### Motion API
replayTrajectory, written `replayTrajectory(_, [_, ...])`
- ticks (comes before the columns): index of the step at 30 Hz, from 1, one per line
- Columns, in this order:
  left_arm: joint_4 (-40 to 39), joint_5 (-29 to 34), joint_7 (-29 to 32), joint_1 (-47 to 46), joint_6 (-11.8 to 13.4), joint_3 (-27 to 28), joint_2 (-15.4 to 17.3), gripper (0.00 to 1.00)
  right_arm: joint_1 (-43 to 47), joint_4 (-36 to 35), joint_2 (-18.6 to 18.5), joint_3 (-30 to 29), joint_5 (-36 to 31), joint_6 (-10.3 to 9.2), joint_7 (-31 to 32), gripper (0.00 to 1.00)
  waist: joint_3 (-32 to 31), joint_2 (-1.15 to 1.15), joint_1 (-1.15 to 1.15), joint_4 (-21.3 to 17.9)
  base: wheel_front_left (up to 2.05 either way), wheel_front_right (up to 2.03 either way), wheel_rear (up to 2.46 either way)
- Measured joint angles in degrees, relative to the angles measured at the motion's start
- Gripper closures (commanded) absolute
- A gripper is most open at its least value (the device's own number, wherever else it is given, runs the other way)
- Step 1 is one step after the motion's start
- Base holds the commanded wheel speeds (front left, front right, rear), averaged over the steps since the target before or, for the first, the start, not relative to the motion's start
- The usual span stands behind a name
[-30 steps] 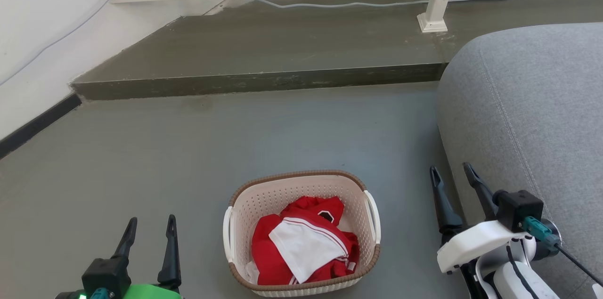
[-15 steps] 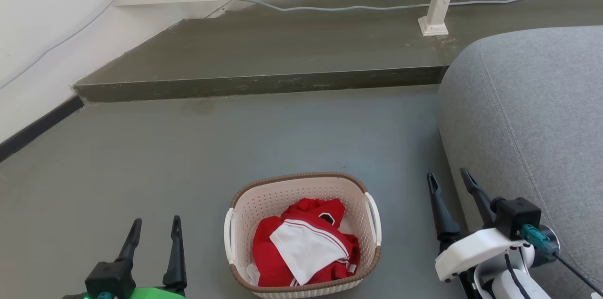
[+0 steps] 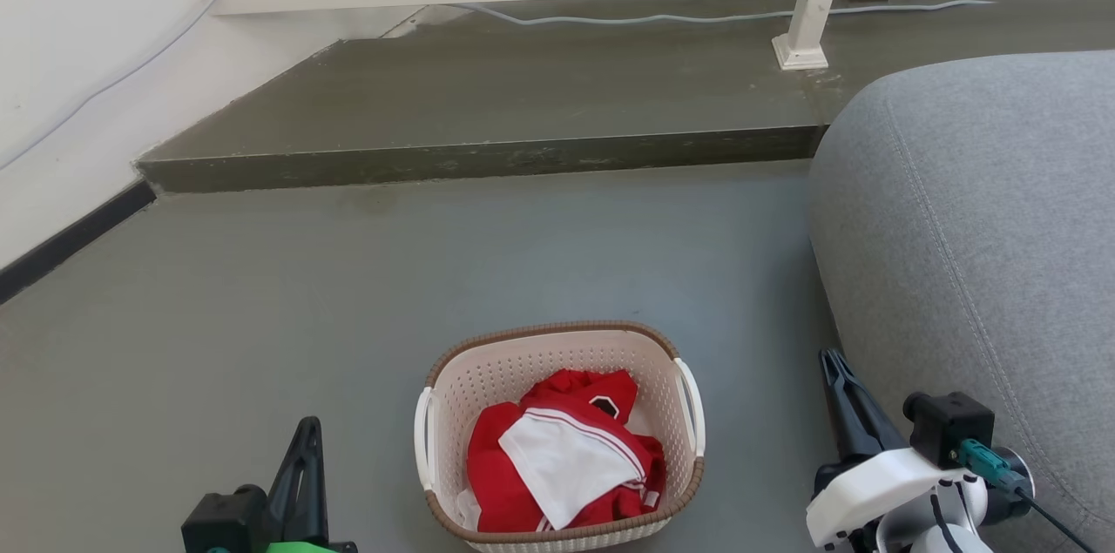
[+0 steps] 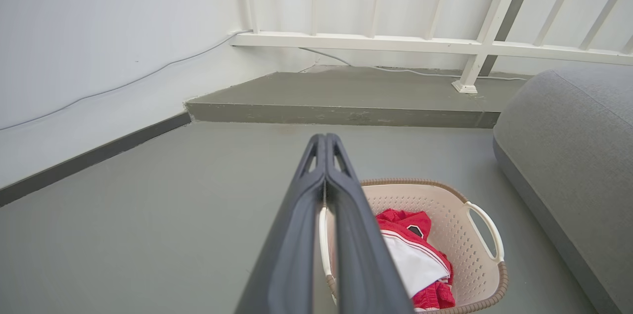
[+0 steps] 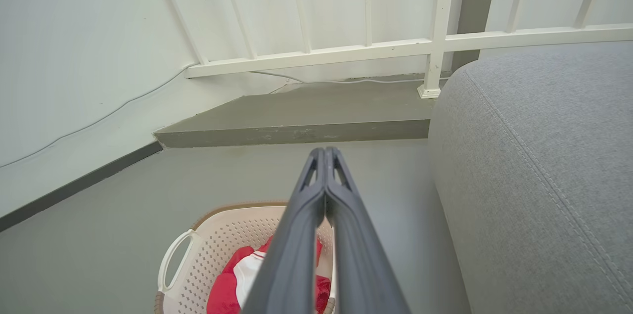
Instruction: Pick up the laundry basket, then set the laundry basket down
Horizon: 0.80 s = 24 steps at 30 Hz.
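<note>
The basket (image 3: 540,366) sits on the floor (image 3: 435,274) with red clothes (image 3: 492,466) inside. Left gripper (image 3: 307,428) and right gripper (image 3: 834,360) flank its 2 handles (image 3: 422,440), fingers (image 4: 296,235) pinched together, empty: poised to lift, or just released.

Clothes (image 3: 557,457) in laundry basket (image 3: 514,370) (sofa (image 3: 976,231) rightward)

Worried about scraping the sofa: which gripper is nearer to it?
Right. The right gripper is close beside the sofa, between it and the laundry basket. The left gripper is on the basket's other side, well away from the sofa.
</note>
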Motion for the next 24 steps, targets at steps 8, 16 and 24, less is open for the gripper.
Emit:
replayTrajectory(8, [-0.5, -4.2, 0.0, 1.2, -0.6, -0.8, -0.1, 1.0, 0.7, -0.7, 0.7, -0.4, 4.0, 0.99, 0.0, 1.0, 0.0, 0.0, 0.0, 0.2, 0.0, 0.0, 0.0])
replayTrajectory(16, [-0.6, -12.1, 0.5, 1.1, -1.1, 0.7, -0.3, 1.0, 0.7, -1.4, 1.2, -2.4, 11.9, 2.01, 1.3, 1.0, 0.0, 0.0, 0.0, 0.3, 0.0, 0.0, 0.0])
replayTrajectory(24, [-0.2, -18.5, 1.6, 0.9, -1.6, 2.2, -0.5, 1.0, 0.6, -1.4, 1.4, -4.5, 17.9, 2.52, 2.6, 1.0, 0.0, 0.0, 0.0, 0.5, 0.0, 0.0, 0.0])
